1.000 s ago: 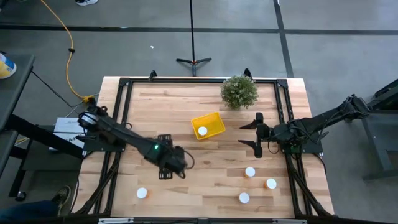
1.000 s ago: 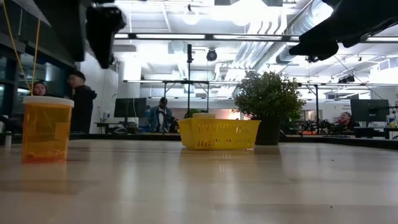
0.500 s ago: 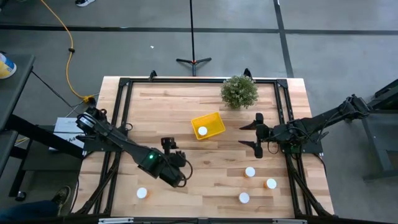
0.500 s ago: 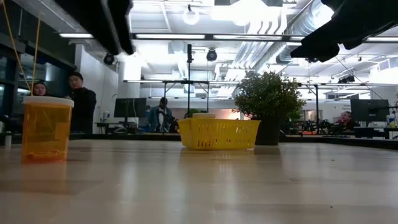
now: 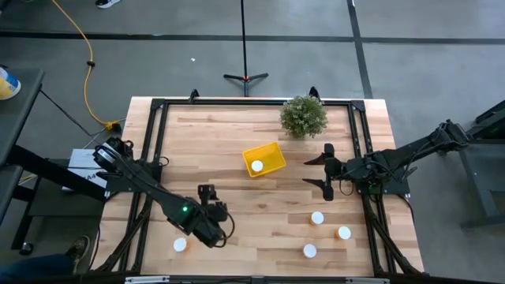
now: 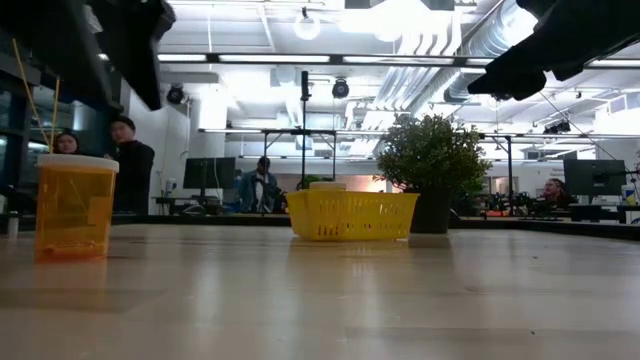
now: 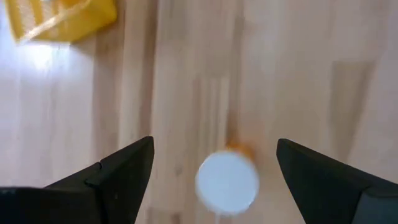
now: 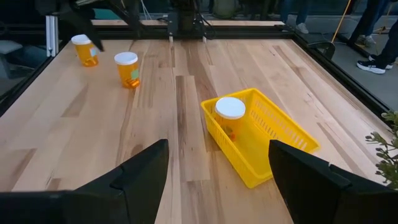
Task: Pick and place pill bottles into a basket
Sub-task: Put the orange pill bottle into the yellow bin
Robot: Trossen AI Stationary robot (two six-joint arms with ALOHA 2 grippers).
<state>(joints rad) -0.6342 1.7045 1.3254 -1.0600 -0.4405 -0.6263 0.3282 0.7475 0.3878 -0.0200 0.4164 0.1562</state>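
The left gripper (image 7: 211, 163), fingers spread wide, hovers above a pill bottle (image 7: 227, 179) with an orange body and round white cap, standing upright near the table's (image 5: 237, 134) near-left corner. The right gripper (image 5: 327, 171) waits spread beside the yellow basket (image 5: 263, 158).

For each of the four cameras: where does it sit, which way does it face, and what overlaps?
High view: overhead, facing straight down; both arms, left gripper, right gripper.
Low view: tabletop height, facing across the wooden table; arms hang from above.
Left wrist view: looks down past its fingers at a white-capped orange pill bottle.
Right wrist view: faces the small yellow plastic basket, fingers open.
Shared: the basket appears in every view.
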